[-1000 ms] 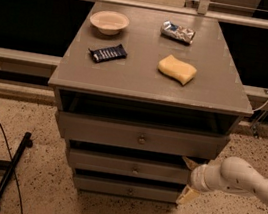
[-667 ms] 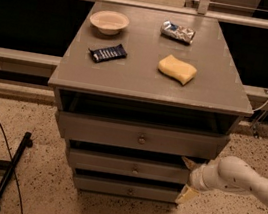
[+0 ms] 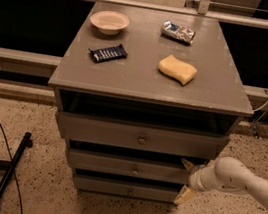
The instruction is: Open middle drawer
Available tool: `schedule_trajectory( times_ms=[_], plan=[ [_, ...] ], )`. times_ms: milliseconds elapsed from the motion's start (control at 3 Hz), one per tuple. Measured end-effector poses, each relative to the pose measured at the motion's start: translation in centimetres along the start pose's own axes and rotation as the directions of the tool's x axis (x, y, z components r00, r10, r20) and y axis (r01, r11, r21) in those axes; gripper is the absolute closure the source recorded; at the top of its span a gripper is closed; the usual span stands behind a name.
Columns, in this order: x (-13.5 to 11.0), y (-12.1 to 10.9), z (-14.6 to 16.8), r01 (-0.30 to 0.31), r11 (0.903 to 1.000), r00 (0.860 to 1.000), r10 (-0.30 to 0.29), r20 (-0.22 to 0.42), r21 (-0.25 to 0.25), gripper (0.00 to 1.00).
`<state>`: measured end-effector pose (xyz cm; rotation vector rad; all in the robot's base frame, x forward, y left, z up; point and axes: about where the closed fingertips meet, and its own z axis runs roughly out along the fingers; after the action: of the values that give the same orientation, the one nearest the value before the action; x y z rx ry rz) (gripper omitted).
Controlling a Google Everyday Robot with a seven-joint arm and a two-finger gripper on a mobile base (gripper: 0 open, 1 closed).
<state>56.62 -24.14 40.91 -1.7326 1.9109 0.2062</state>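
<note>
The middle drawer (image 3: 114,165) is the second of three grey fronts, one under the other. It has a small round knob (image 3: 135,170) in the middle. There is a dark gap above it. The top drawer (image 3: 95,129) is taller and wider and sits just under the counter (image 3: 138,79). The bottom drawer (image 3: 106,185) is the thinnest and is nearest the floor.

My claw (image 3: 185,179) is at the right end of the middle drawer, well away from the knob. It is open wide. One fingertip (image 3: 186,163) is up near the top right corner of the drawer front. The other one is down by the bottom drawer. I cannot tell if they touch the wood. My white arm (image 3: 243,182) comes in from the right, low over the floor.

On the counter there is a pale bowl (image 3: 109,21) at the back left. A shiny snack bag (image 3: 178,32) is at the back right. A dark blue bar wrapper (image 3: 108,53) lies in front of the bowl. A yellow sponge (image 3: 177,69) lies in front of the bag. They are all apart from each other.

On the speckled floor at the left there is a black stand (image 3: 9,173)
</note>
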Motion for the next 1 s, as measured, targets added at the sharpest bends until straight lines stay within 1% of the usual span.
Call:
schedule_trajectory(
  times_ms=[333,667,1000],
  plan=[
    [-0.6,1.6,-0.4,0.008,0.9994,1.0,-0.008,-0.01,-0.033,0.0],
    [-0.9,3.4,0.0,0.006,0.9968,1.0,-0.007,-0.014,-0.08,0.0],
    [-0.9,3.4,0.0,0.006,0.9968,1.0,-0.007,-0.014,-0.08,0.0]
  ],
)
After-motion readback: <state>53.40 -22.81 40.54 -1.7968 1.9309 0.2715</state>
